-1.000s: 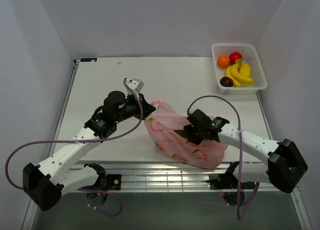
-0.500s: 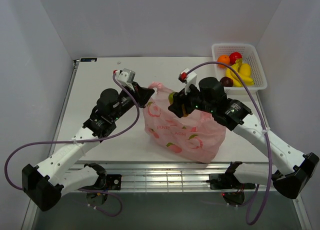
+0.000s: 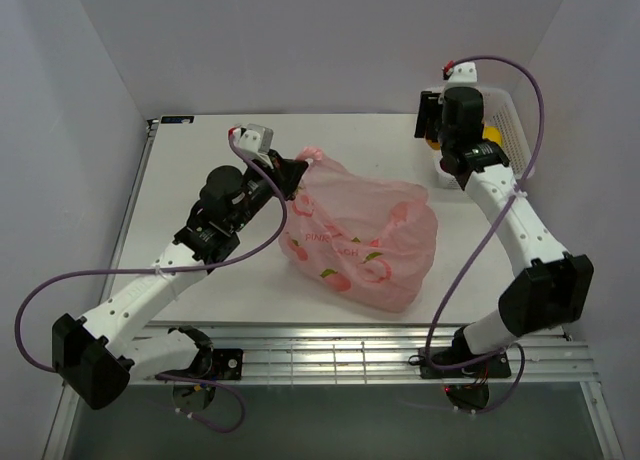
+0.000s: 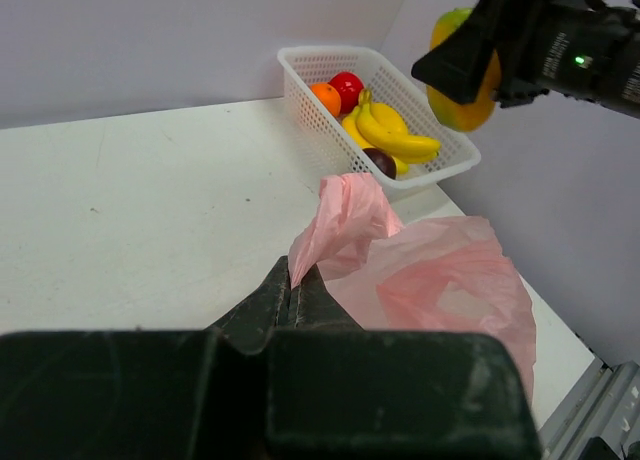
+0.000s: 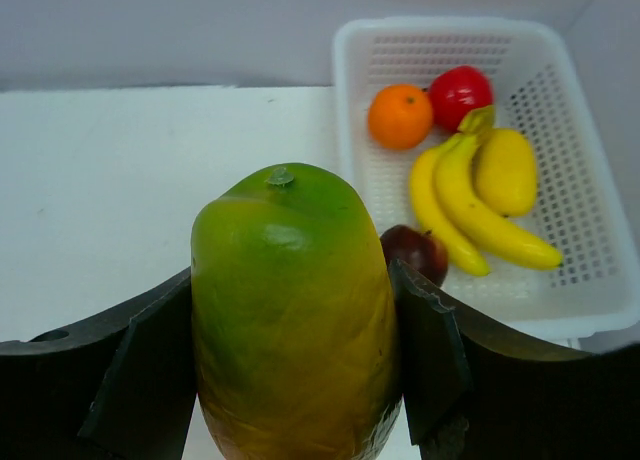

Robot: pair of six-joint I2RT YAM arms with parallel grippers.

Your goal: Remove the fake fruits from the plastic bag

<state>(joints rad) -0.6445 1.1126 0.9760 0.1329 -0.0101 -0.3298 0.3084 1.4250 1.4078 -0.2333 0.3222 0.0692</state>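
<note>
The pink plastic bag [image 3: 360, 235] lies on the middle of the table, crumpled and printed with peaches. My left gripper [image 4: 292, 280] is shut on one bag handle [image 4: 340, 215] and holds it up at the bag's left end [image 3: 297, 173]. My right gripper [image 5: 295, 330] is shut on a green-and-yellow fake fruit [image 5: 295, 310], held in the air just left of the white basket [image 5: 345, 100]. That fruit [image 4: 462, 75] also shows in the left wrist view. Whether more fruit sits in the bag is hidden.
The white lattice basket [image 3: 510, 115] stands at the back right corner. It holds an orange fruit [image 5: 399, 116], a red one [image 5: 460, 95], bananas [image 5: 470, 215], a yellow fruit [image 5: 505, 170] and a dark plum [image 5: 415, 252]. Walls close in on three sides.
My right gripper came up out of the bag with the green-yellow fruit and swung to the basket at the back right. The left gripper lifted the handle slightly.
</note>
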